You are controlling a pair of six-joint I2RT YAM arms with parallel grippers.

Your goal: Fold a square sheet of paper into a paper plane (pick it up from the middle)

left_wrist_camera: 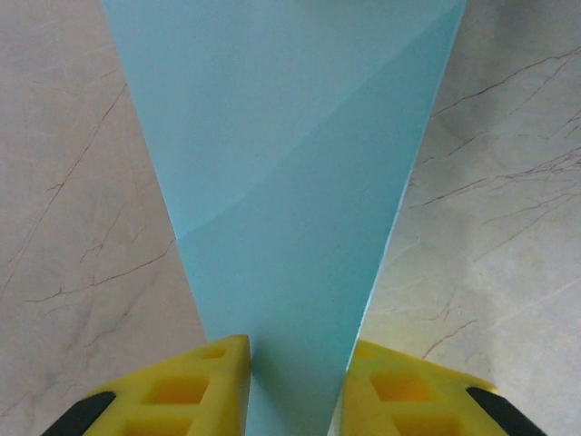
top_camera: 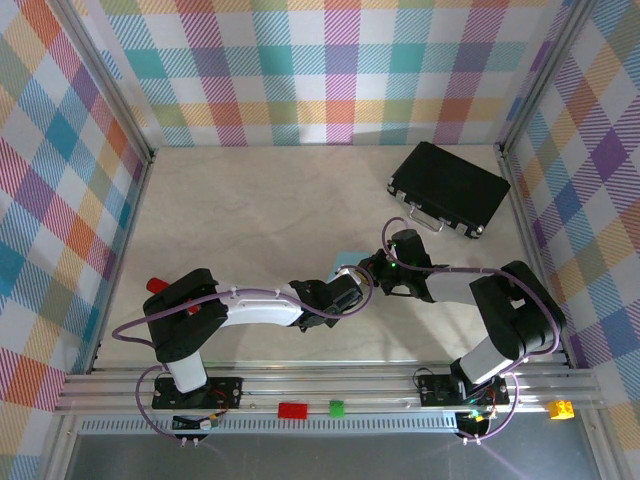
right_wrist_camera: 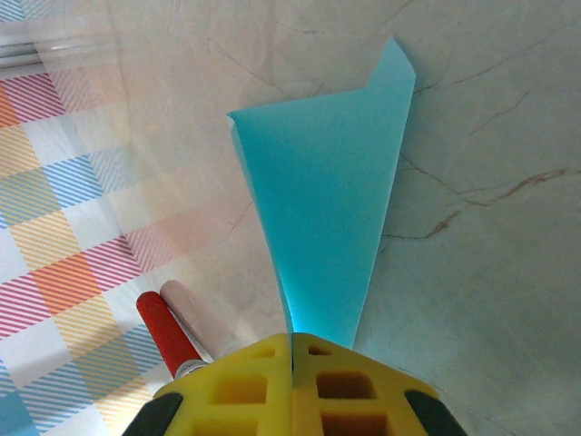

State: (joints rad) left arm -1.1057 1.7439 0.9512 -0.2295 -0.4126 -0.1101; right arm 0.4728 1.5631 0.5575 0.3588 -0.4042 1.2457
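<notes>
Both arms reached in from the near edge of the table (top_camera: 250,200) and bent toward each other, so their tips met near the middle, a little to the right. The right gripper (right_wrist_camera: 292,363) had its yellow fingers (right_wrist_camera: 354,381) pressed tight together on the thin end of the blue paper (right_wrist_camera: 327,209). The paper was folded, narrow at the fingers and wider farther out, with one pointed corner sticking up at its far end. The left gripper (left_wrist_camera: 295,391) had its yellow fingers (left_wrist_camera: 213,386) apart, with a narrow end of the paper in the gap and touching both. I could not tell if they were squeezing it. From above, a bit of the paper peeked out just past the two tips. The table was pale stone color with thin brown lines like marble. A black case (top_camera: 450,188) with a silver handle lay near the far right corner, well apart from the paper. Checked walls (top_camera: 330,70) in many colors stood on three sides. A red stick (right_wrist_camera: 165,334) showed by the left wall. On the metal rail (top_camera: 400,385) at the near edge sat a red block (top_camera: 293,409), a green block (top_camera: 336,407) and a yellow block (top_camera: 560,408).
</notes>
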